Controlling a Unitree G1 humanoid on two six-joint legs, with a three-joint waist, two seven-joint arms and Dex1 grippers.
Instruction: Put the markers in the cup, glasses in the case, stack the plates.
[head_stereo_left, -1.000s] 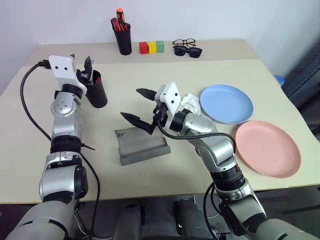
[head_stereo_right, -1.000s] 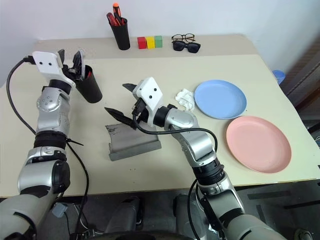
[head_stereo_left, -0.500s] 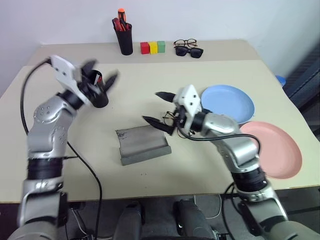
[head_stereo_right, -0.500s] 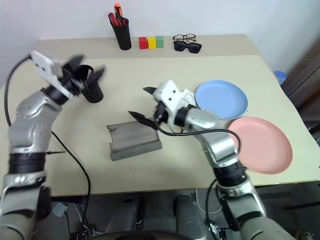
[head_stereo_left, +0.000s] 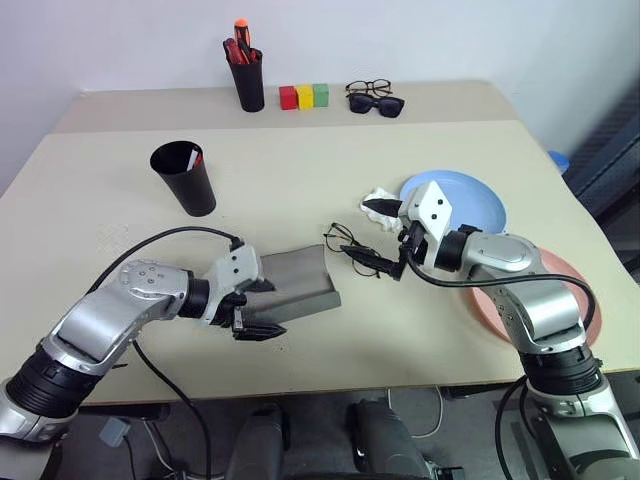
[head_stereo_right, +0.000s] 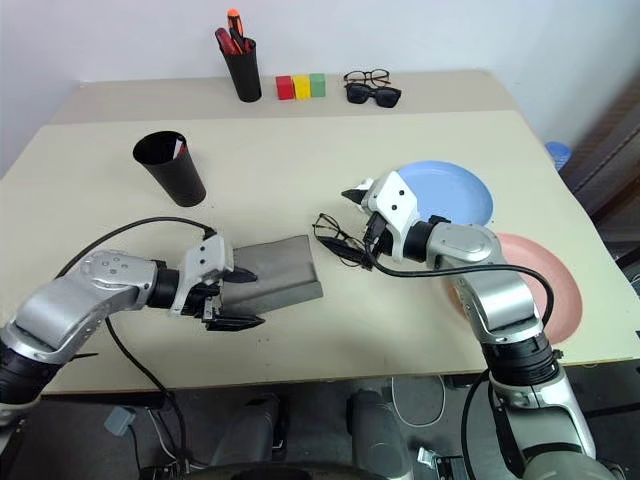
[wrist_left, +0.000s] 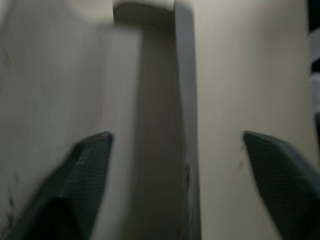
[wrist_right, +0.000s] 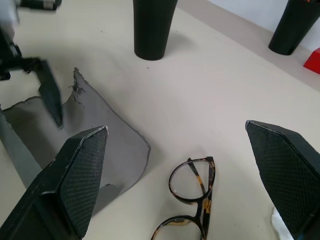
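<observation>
On the table, the left claw (head_stereo_left: 262, 307) has swung down from the cup (head_stereo_left: 184, 177) to the case (head_stereo_left: 296, 282), fingers apart; the right claw (head_stereo_left: 371, 236) is wide open over the glasses (head_stereo_left: 352, 250), so casing them seems next.

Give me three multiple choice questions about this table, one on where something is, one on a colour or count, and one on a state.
1. Where do the glasses lie?
A. in the case
B. on the table between the case and the right hand
C. on the pink plate

2. How many coloured blocks stand in the row at the back?
A. two
B. three
C. five

3. How is the right hand?
A. open, holding nothing
B. shut on the glasses
C. shut on a marker

Answers: 1 B, they rest on the bare tabletop beside the case. 2 B, red, yellow, green. 3 A, its fingers are spread apart over the glasses.
</observation>
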